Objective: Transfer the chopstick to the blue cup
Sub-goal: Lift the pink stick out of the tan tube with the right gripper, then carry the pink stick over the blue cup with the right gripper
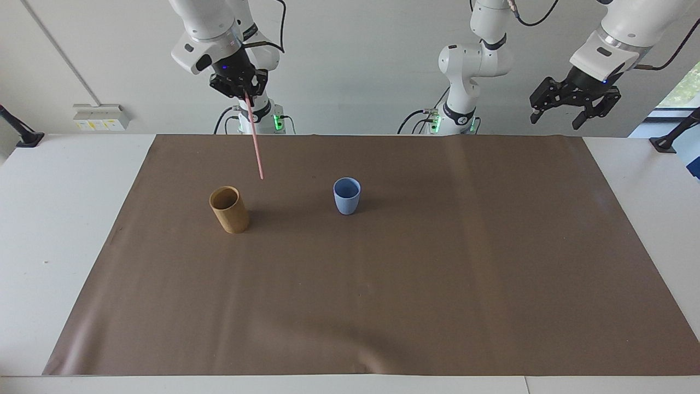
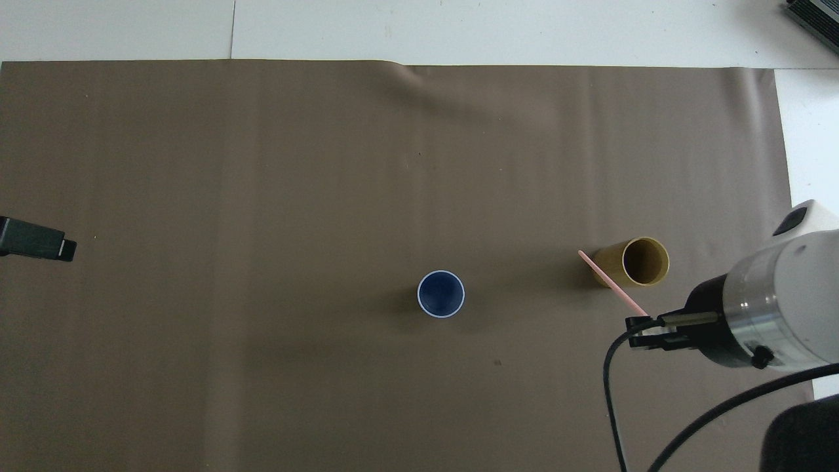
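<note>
- The right gripper [image 1: 244, 94] is hanging high in the air over the brown mat [image 1: 383, 284], above the stretch between the two cups and a little toward the robots; its fingers are clamped on the top end of the chopstick [image 1: 255, 139].
- The chopstick is dangling from that gripper, slightly tilted, and its lower tip is hovering clear above the mat, touching nothing; it is outside both cups.
- In the overhead view the chopstick [image 2: 613, 283] is showing as a thin pink line running from the right gripper [image 2: 645, 326] toward the wooden cup [image 2: 632, 262], crossing that cup's side in the picture only.
- The wooden cup [image 1: 229, 209] is standing upright on the mat toward the right arm's end of the worktop, with nothing showing inside it.
- The blue cup [image 1: 346, 195] is standing upright near the middle of the mat, well apart from the wooden cup and about as near to the robots; its inside [image 2: 441, 294] is looking dark and bare.
- The left gripper [image 1: 574, 104] is waiting high over the left arm's end of the worktop [image 1: 33, 230], about midway between the mat's long edges, its fingers spread wide and holding nothing.
- In the overhead view only a dark tip of the left gripper [image 2: 36, 239] is showing at the picture's edge.
</note>
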Controlling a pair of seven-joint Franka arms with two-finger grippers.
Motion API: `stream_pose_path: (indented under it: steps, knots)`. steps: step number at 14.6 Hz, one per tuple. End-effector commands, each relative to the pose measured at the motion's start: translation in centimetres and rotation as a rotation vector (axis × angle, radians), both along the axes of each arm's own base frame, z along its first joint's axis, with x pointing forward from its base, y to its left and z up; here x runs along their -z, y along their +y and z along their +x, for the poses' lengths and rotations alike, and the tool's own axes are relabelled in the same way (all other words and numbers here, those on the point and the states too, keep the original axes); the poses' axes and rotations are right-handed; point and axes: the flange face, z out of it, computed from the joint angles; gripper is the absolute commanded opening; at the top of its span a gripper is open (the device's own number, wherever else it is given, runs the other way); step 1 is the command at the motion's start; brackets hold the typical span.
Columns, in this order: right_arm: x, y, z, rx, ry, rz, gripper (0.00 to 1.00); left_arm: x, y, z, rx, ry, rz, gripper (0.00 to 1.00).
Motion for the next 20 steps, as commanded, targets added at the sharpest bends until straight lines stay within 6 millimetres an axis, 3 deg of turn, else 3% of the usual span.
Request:
stream_pose_path:
  steps: [1,6,7,10,12,16,20]
  knots:
    - [1.0,4.7,1.0,0.066,-0.026,0.030,0.00,0.1,0.4,-0.2,0.003,-0.027,0.024,1.00]
    - [5.7,15.8,0.3,0.161,-0.018,0.027,0.00,0.0,1.3,0.1,-0.012,-0.052,0.058,1.00]
    - [6.4,16.9,0.2,0.168,-0.015,0.028,0.00,-0.1,1.3,0.1,-0.012,-0.055,0.059,1.00]
    - [7.5,18.8,0.1,0.197,0.002,0.051,0.00,-0.1,1.5,0.1,-0.013,-0.053,0.058,1.00]
    - [8.9,20.1,-1.3,0.209,0.040,0.037,0.00,0.0,1.3,-0.2,-0.013,-0.035,0.059,1.00]
    - [10.5,20.6,-2.7,0.233,0.099,0.028,0.00,0.0,1.3,-0.2,-0.013,-0.038,0.056,1.00]
    - [11.6,20.0,-2.8,0.239,0.120,0.008,0.00,-0.1,1.3,-0.2,-0.013,-0.038,0.055,1.00]
